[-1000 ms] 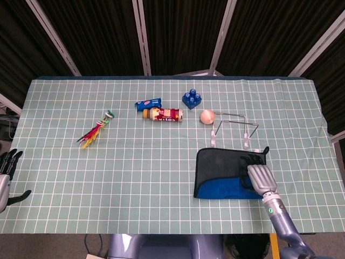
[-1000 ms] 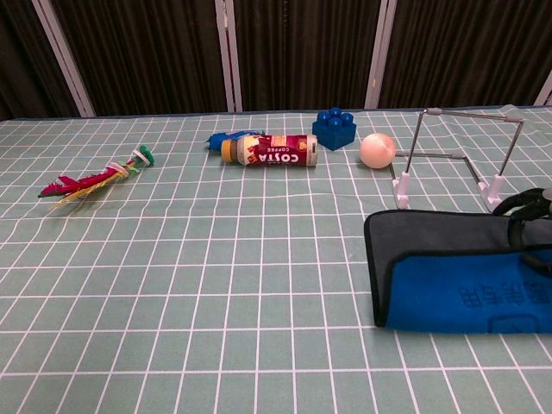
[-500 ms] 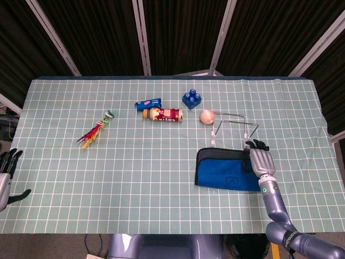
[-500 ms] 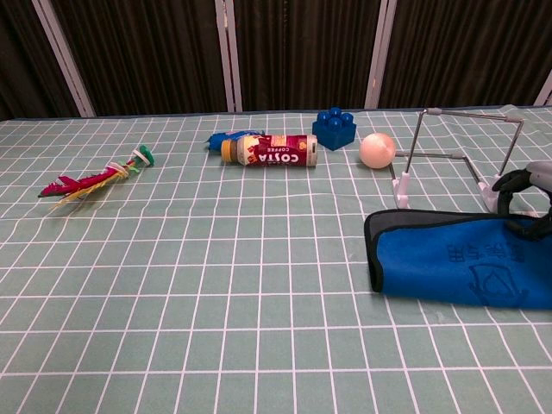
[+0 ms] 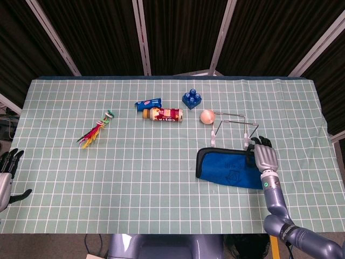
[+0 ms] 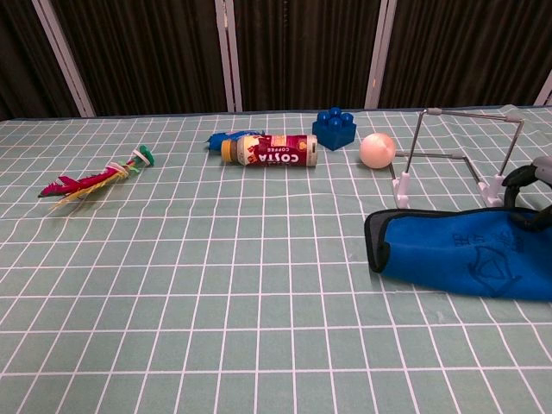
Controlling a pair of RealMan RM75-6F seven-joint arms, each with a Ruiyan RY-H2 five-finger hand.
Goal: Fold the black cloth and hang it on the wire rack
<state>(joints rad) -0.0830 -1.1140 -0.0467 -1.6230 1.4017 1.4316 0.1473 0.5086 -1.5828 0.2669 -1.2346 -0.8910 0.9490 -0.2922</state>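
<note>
The black cloth lies folded on the table at the right, its blue inner face with a printed logo turned up and a black edge showing on the left. My right hand grips the cloth's right end, lifted slightly, just in front of the wire rack. The rack stands upright on white feet behind the cloth. My left hand hangs off the table's left edge, fingers apart, holding nothing.
A peach ball sits left of the rack. Further left lie a blue toy block, a Costa coffee bottle and a blue packet. A feathered shuttlecock toy lies at the left.
My right hand has pulled the cloth's edge back toward the rack, rolling the blue face over the black one; the cloth is now narrower and sits closer to the rack.
</note>
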